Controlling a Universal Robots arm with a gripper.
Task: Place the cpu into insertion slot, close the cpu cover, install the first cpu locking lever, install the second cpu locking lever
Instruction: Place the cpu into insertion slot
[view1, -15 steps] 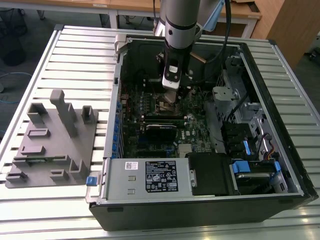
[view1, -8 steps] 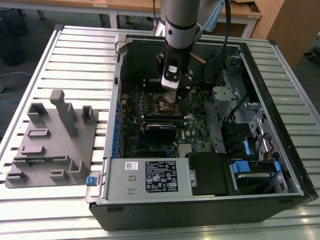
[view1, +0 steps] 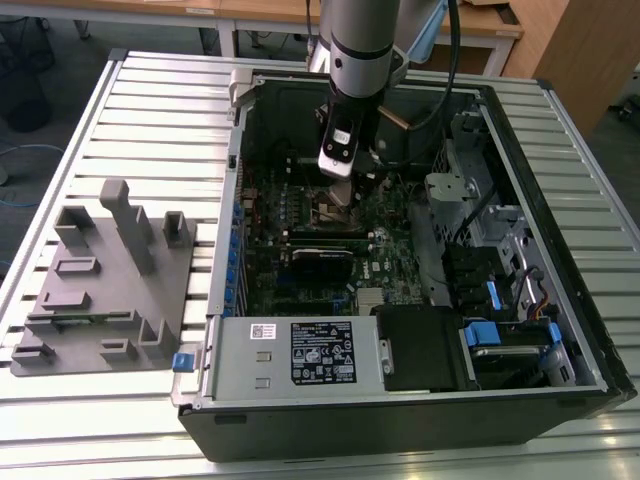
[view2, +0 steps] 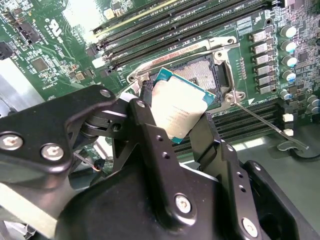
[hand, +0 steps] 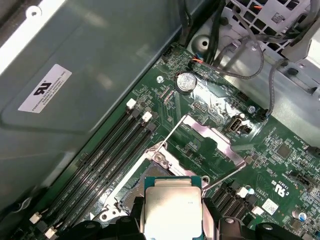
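Observation:
My gripper (view2: 177, 126) is shut on the cpu (view2: 176, 111), a flat square chip with a silvery top, its black fingers (view2: 146, 117) pressing on two opposite edges. The cpu (hand: 172, 207) hangs tilted just above the insertion slot (view2: 212, 75), whose dark centre shows partly beyond the chip. The cpu cover (hand: 212, 134), a silvery frame with a square cut-out, stands swung open at the slot's far side. A thin locking lever (view2: 265, 122) juts out free beside the slot. In the exterior view the gripper (view1: 340, 195) reaches down into the open computer case over the green board.
Long black memory slots (hand: 107, 155) run along one side of the socket. Cables and a metal drive cage (view1: 480, 215) fill the exterior view's right of the case, and a power supply (view1: 300, 355) sits at its near end. A grey fixture block (view1: 100, 280) lies on the table at the exterior view's left.

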